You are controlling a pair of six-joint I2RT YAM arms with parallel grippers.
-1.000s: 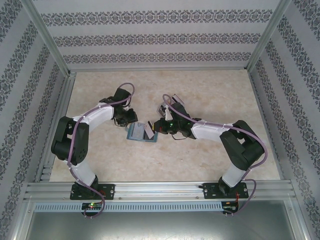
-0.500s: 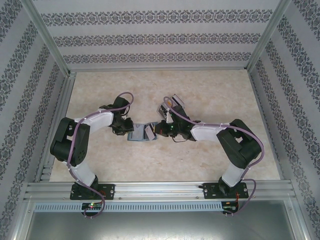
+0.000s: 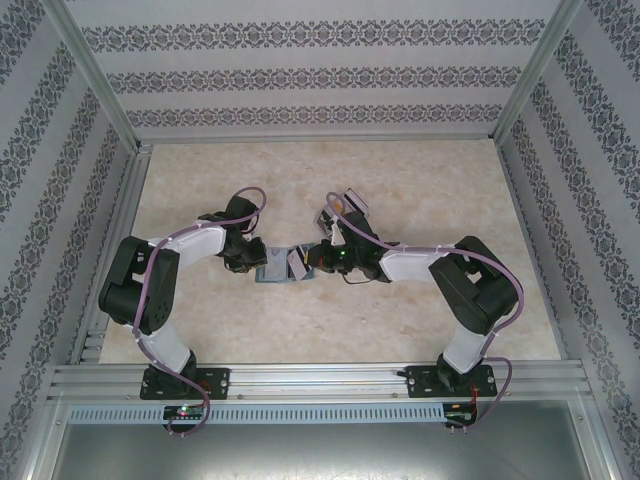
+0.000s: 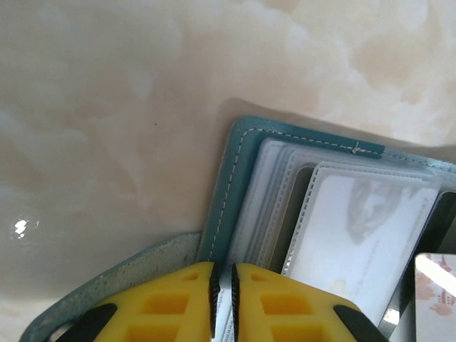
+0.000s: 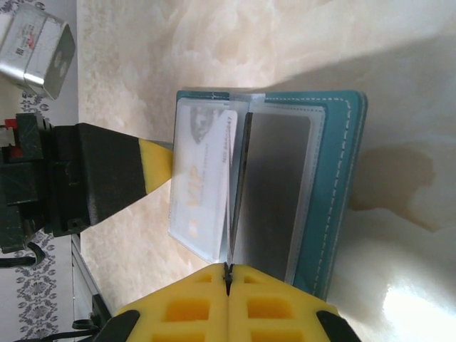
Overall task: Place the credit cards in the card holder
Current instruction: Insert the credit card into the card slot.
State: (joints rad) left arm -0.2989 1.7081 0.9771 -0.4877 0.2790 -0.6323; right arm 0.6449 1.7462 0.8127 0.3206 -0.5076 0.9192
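At centre | left jaws now pinch card holder [image 3: 272, 270] (open) | right jaws still clamp a card [image 5: 239, 189]

Teal card holder [image 5: 340, 185] open flat, white card [image 5: 206, 171] sleeved

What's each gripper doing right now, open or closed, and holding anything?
Left gripper: closed, pinching the clear sleeves of the teal card holder.
Right gripper: closed on a loose card, held on edge over that holder.
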